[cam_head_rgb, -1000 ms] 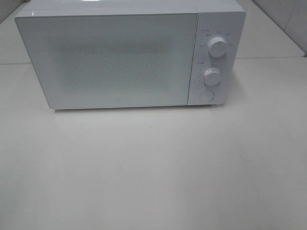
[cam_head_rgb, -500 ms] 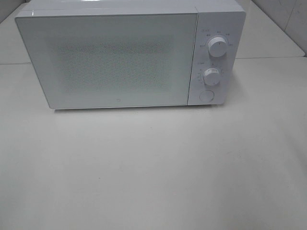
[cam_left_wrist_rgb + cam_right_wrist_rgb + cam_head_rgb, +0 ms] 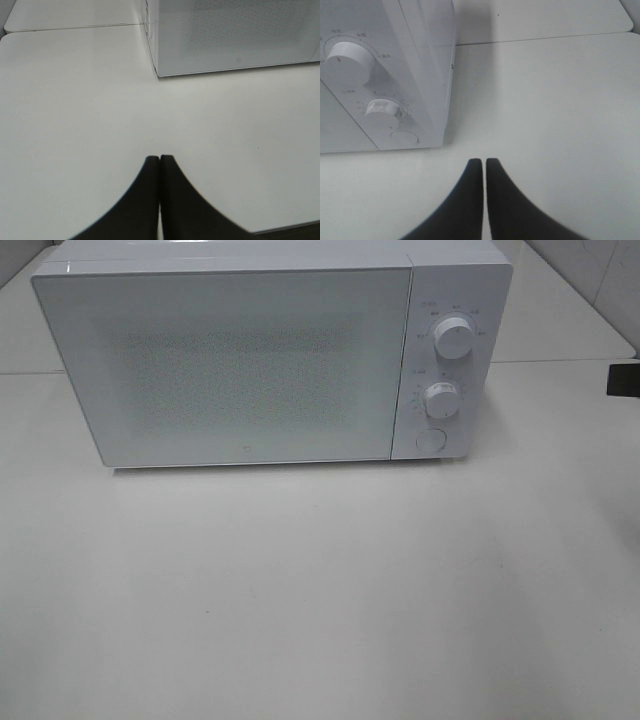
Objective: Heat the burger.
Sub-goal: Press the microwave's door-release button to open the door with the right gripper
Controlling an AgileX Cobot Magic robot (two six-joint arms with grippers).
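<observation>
Microwave (image 3: 450,280) interior veiled by shut door (image 3: 230,365)

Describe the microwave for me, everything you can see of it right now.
The microwave is a glossy white box standing upright on the white table. Its door is shut, with a dotted mesh window that hides the inside. The panel right of the door carries an upper knob, a lower knob and a round button below them. Only the table touches it.
</observation>
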